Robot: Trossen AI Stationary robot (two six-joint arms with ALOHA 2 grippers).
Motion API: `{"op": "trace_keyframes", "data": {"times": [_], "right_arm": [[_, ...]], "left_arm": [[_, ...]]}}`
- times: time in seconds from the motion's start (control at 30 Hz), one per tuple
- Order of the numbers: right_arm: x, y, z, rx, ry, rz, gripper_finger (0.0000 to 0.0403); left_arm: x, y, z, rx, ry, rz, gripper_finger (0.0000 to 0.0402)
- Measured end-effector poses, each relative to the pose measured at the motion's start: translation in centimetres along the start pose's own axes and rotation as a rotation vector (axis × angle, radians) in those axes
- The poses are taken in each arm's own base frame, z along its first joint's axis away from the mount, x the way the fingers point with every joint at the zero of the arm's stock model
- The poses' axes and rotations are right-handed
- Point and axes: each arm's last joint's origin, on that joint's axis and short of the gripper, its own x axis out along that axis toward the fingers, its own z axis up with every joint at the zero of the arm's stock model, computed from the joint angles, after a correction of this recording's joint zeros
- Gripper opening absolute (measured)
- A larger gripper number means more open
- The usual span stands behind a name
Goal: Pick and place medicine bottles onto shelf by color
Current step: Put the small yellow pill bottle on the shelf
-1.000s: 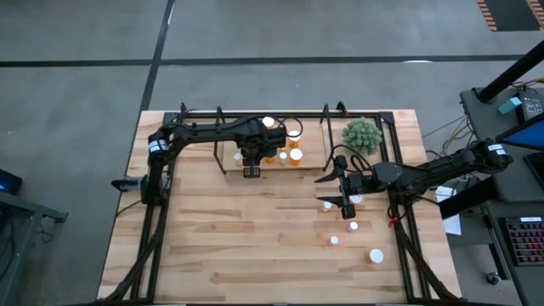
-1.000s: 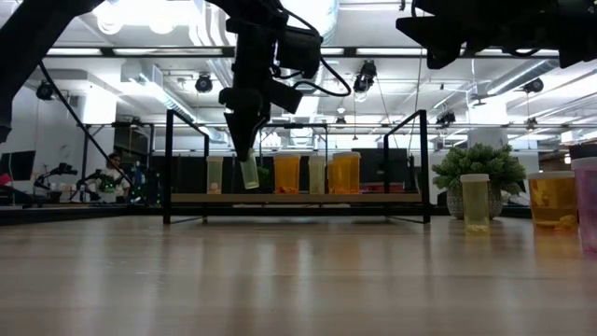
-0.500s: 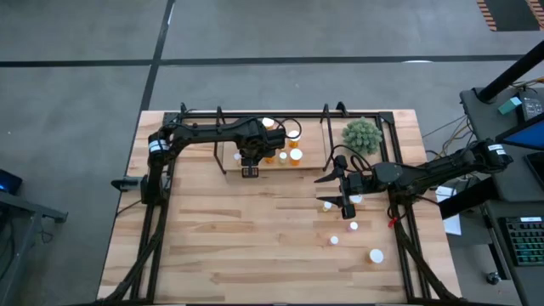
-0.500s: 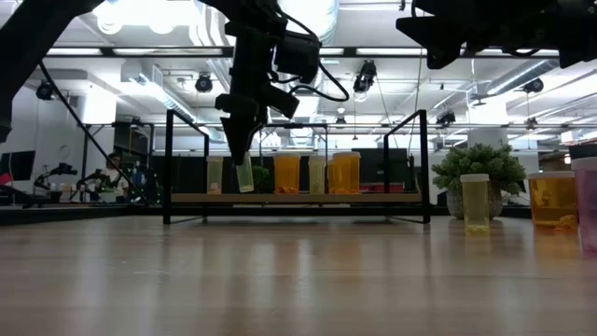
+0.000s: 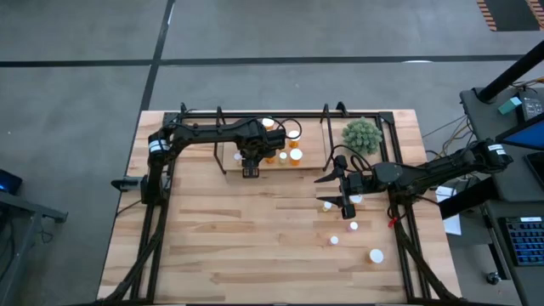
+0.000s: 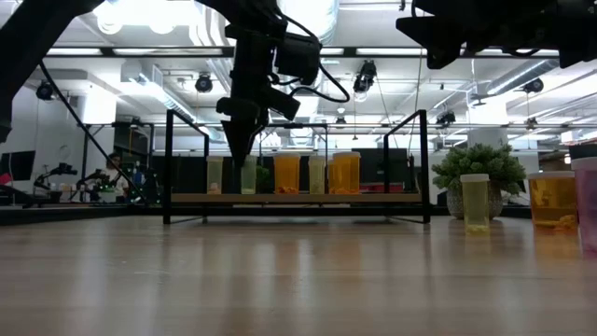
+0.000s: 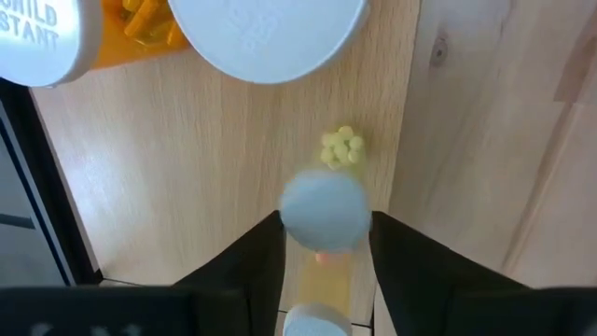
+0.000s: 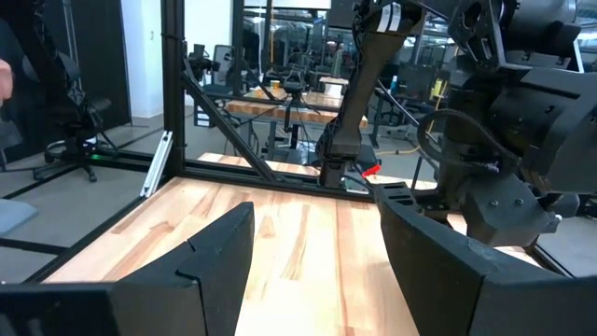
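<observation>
Now left end effector [image 6: 246,161] pointing down over shelf [image 6: 298,198], astride pale bottle [image 7: 326,211]

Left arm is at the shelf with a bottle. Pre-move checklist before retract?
1. Pale bottle base down on the shelf: ok, level with its neighbours in the low view.
2. Bottle upright: ok.
3. Colour grouping: ok, it is beside another pale bottle, with the orange bottles further along.
4. Left gripper released from the bottle: cannot tell.
5. Right gripper out of the way: ok, jaws open and empty, above the loose bottles on the table.
</observation>
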Motion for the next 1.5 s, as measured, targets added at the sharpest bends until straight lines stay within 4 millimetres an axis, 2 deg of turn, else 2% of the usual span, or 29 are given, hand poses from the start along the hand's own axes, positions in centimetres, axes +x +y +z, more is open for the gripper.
{"op": "trace_keyframes", "data": {"times": [0.33, 0.53, 0.8, 0.97, 1.2, 1.37, 1.5], "right_arm": [[0.0, 0.0, 0.0, 0.000, 0.000, 0.000, 0.0226], [0.0, 0.0, 0.0, 0.001, -0.002, 0.000, 0.0226], [0.0, 0.0, 0.0, 0.012, -0.002, 0.000, 0.0226], [0.0, 0.0, -0.1, 0.012, 0.006, 0.001, 0.0226], [0.0, 0.0, -0.2, 0.027, 0.022, 0.003, 0.0226], [0.0, 0.0, -0.3, 0.038, 0.029, 0.002, 0.0226], [0.0, 0.0, -0.3, 0.040, 0.027, 0.001, 0.0226]], "left_arm": [[-0.5, 0.1, -0.2, 0.001, -0.013, 0.003, 0.0147], [-2.4, 0.1, -1.0, -0.004, -0.050, 0.009, 0.0148], [-6.1, -0.4, -2.9, -0.060, -0.157, 0.006, 0.0148], [-8.1, -2.0, -4.0, -0.098, -0.267, -0.004, 0.0148], [-10.1, -5.2, -5.4, -0.043, -0.501, -0.013, 0.0148], [-10.9, -7.3, -6.8, -0.011, -0.659, -0.033, 0.0148], [-11.1, -8.1, -8.0, -0.036, -0.769, -0.063, 0.0148]]}}
